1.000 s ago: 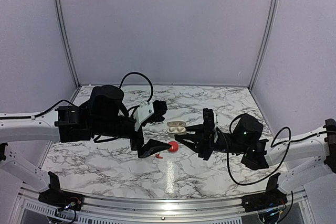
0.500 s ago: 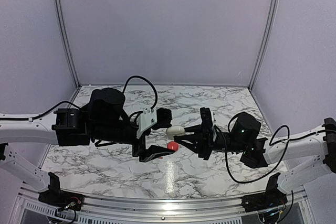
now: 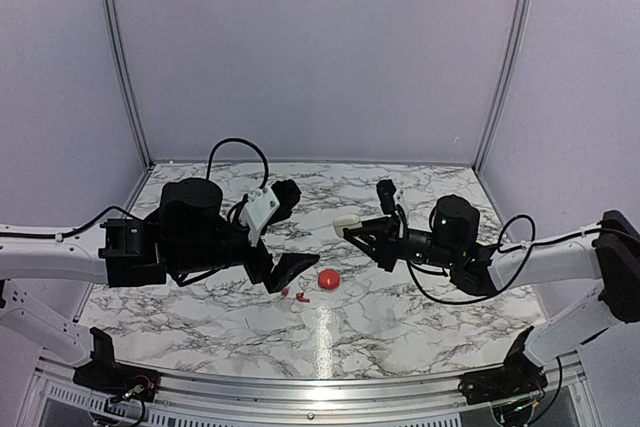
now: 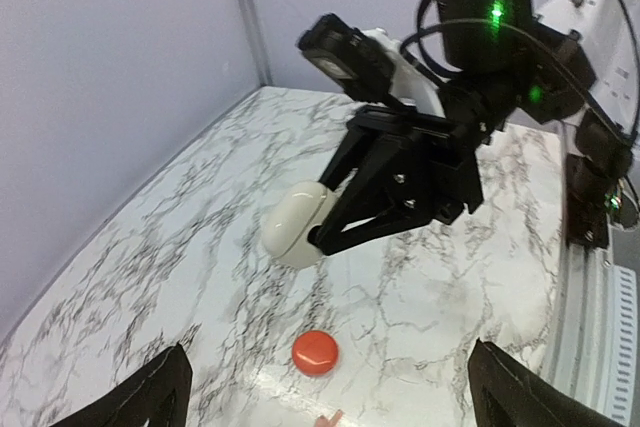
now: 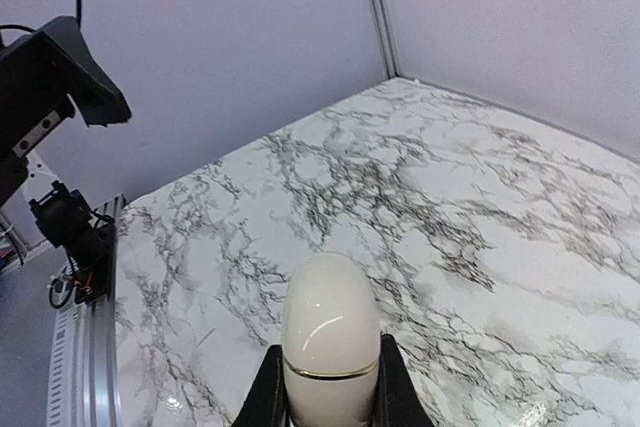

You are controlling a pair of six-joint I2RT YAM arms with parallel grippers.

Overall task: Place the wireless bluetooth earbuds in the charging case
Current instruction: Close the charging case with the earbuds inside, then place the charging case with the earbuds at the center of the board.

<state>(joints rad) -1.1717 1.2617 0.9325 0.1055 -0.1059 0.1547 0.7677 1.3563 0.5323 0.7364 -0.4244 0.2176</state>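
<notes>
Right tool (image 5: 330, 389): clamped on charging case (image 5: 330, 332), case shut, held aloft over table (image 3: 400, 317).
Left tool (image 3: 288, 235): jaws spread wide, nothing held.
Wireless bluetooth earbuds (image 3: 302, 298): two red pieces, lying on table below left tool, just beside red ball (image 3: 328, 279), well apart from case.

Top view, frame centre: left claw (image 3: 292, 232) spread wide, right claw (image 3: 356, 230) gripping raised charging case (image 3: 346, 219), narrow gap between them. Red ball (image 3: 329, 279) and earbuds (image 3: 302, 297) on table (image 3: 420, 317) under gap block low pass. Open marble behind claws and at lower centre.
</notes>
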